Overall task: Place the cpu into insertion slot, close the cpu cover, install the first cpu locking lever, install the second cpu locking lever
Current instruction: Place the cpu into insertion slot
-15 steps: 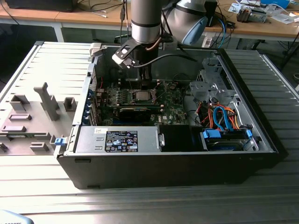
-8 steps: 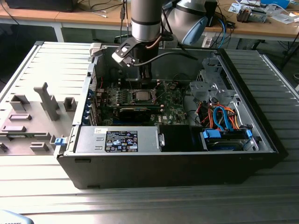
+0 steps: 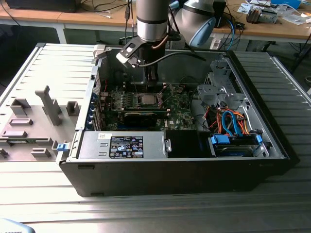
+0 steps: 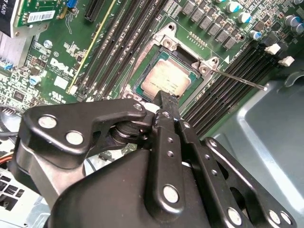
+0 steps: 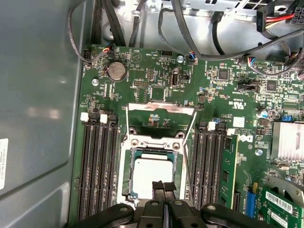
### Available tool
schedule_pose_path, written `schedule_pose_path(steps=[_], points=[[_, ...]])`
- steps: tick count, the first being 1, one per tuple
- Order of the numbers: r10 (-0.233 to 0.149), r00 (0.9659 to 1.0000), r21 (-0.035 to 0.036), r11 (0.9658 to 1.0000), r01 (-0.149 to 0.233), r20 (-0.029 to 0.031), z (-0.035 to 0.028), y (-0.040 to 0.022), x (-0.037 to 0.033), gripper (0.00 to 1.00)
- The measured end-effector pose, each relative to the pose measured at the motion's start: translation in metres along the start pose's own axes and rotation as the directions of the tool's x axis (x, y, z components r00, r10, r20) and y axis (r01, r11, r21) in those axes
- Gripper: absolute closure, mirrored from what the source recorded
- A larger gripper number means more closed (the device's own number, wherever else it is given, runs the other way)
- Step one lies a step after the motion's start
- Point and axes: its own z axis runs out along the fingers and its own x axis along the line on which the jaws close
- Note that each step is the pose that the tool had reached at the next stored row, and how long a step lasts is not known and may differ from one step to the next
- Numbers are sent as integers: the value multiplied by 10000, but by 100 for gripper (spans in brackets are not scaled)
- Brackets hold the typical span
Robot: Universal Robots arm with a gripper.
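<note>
**A:** Where is the chip?

**B:** The small, flat, square cpu (image 5: 151, 175) with the pale silver-grey metal top lies level in the socket (image 5: 127, 176) on the green motherboard (image 5: 142, 76), inside the open black computer case (image 3: 194, 170). The exterior view shows the cpu (image 3: 147, 100) directly under the arm.

**A:** And the black gripper?

**B:** In the first wrist view the gripper (image 5: 164, 186) has its two fingers drawn together with nothing between them. The tips sit over one edge of the cpu. The second wrist view agrees: the gripper (image 4: 166, 100) is at the rim of the cpu (image 4: 166, 78). I can't tell whether it is touching or hovering just above.

**A:** How would the chip handle?

**B:** I'd judge it light, thin and stiff. The smooth metal top is probably slippery, and the underside is likely delicate. Opposite side edges look like the safest places to hold it. Any push on top should be gentle and square.

**A:** Is the lid down?

**B:** No. The thin, square, silver-metal frame cpu cover (image 5: 159, 106) is swung open beyond the socket, and the board shows through its window. Two thin wire levers (image 5: 191, 128) stand raised, one on each side of the socket.
</note>
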Motion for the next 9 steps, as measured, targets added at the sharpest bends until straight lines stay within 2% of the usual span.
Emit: schedule_pose_path(steps=[9], points=[[0,10000,1,10000,0,-1,-40,1,-1,89]])
